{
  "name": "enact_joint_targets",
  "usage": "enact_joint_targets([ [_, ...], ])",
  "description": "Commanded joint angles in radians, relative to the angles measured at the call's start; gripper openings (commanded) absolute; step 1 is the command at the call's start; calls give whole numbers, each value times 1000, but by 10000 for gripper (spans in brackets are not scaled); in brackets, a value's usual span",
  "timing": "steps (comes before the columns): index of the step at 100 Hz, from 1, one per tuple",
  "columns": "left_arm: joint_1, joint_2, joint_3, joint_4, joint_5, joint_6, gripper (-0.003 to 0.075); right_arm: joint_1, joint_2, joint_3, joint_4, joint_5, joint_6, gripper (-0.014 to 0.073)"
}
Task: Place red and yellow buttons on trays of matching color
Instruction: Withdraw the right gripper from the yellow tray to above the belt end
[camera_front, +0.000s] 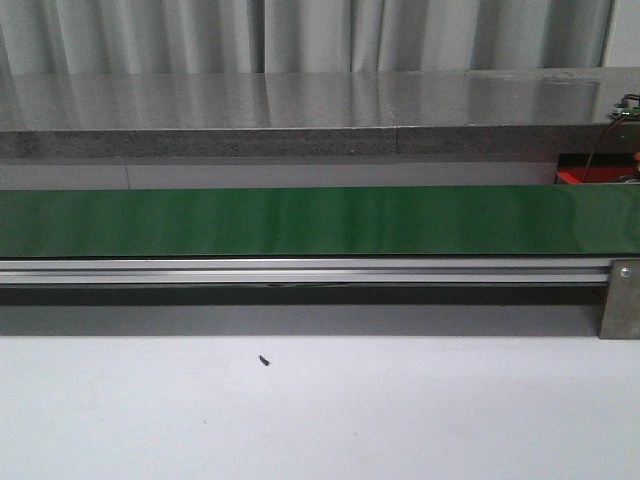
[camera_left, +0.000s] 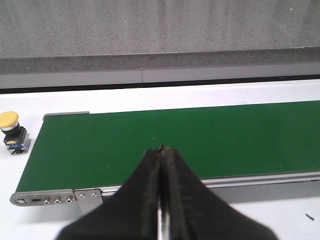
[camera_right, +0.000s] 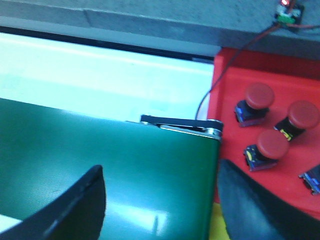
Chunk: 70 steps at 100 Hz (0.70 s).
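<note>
Green belt (camera_front: 300, 222) bare; left pincer (camera_left: 161, 148) together, right pincer (camera_right: 160, 200) apart; no legible writing.

red tray (camera_right: 235, 85) cut off at frame edge, fourth button (camera_right: 312, 177) mostly cropped, front-view speck (camera_front: 264, 360) too small to ID

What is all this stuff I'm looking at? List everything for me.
Conveyor belt: one, green, running across the white table.
Red buttons: three clearly seen, lying in the red tray; a fourth item at the picture's edge is unclear.
Red tray: one, at the belt's end near the right arm.
Yellow button: one, on the table just off the belt's other end.
Grey ledge: one, behind the belt.
Left gripper: black, shut, empty, over the belt.
Right gripper: black, open, over the belt's end.
</note>
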Motion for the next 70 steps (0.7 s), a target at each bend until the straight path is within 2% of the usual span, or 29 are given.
enact_joint_targets([
  [1, -8, 4, -27, -13, -83, 0, -20, 41, -105, 8, 27, -31, -23, 482],
  [14, -8, 4, -27, -13, -83, 0, -20, 81, -223, 105, 27, -53, -26, 482],
  [33, -8, 4, -27, -13, -83, 0, -20, 84, -418, 248, 28, -79, -26, 477],
  [40, -8, 4, -27, -13, -83, 0, -20, 84, -485, 287, 28, -80, -31, 447],
  [52, -8, 4, -27, -13, -83, 0, -20, 84, -600, 334, 20, -80, -40, 299],
  [70, -8, 4, -27, -13, -83, 0, -20, 84, -699, 361, 16, -68, -40, -25],
])
